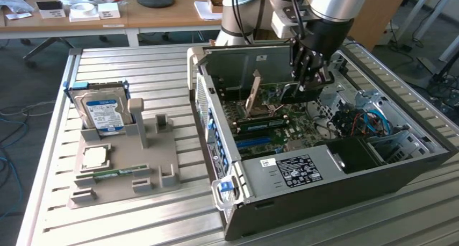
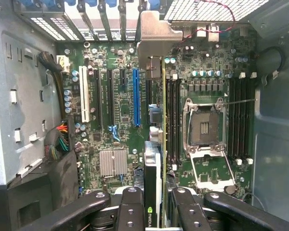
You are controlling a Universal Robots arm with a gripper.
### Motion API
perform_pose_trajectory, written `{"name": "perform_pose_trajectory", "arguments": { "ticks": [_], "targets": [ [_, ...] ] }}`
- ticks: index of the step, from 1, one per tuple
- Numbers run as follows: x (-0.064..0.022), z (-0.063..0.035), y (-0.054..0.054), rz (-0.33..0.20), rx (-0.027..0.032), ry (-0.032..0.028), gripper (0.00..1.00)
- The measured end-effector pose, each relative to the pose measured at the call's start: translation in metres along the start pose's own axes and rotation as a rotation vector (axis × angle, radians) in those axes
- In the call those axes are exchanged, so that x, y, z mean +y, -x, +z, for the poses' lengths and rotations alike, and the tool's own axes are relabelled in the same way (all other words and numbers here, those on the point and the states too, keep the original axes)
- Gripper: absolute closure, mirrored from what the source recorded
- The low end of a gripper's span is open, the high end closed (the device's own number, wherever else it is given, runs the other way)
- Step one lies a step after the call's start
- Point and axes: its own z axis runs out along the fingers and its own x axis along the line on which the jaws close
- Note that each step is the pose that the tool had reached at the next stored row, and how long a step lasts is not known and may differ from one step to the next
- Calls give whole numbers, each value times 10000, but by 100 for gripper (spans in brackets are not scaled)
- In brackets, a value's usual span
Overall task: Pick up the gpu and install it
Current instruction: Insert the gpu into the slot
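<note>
The gpu (image 1: 252,95) stands on edge inside the open computer case (image 1: 344,187). In the wrist view the gpu (image 2: 163,120) appears edge-on as a thin line over the green motherboard (image 2: 120,115), between the blue slot (image 2: 136,96) and the memory slots (image 2: 172,120). Its silver bracket (image 2: 156,36) points towards the case's rear slots. My gripper (image 1: 307,82) reaches down into the case from above. The gripper (image 2: 158,204) is shut on the card's near end, one black finger (image 2: 130,207) on each side. Whether the card is seated in a slot cannot be told.
A grey holder (image 1: 122,171) on the slatted table at the exterior view's left carries a blue-labelled hard drive (image 1: 104,114), a processor (image 1: 97,157) and a green memory stick (image 1: 115,174). Inside the case, an open processor socket (image 2: 204,125), a heatsink (image 2: 113,161) and cable bundles (image 2: 62,139) surround the card.
</note>
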Motion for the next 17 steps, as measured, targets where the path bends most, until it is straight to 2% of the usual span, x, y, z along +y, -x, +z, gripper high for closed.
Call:
{"name": "perform_pose_trajectory", "arguments": {
  "ticks": [17],
  "targets": [
    [54, 6, 12, -3, 1, -6, 73]
  ]
}}
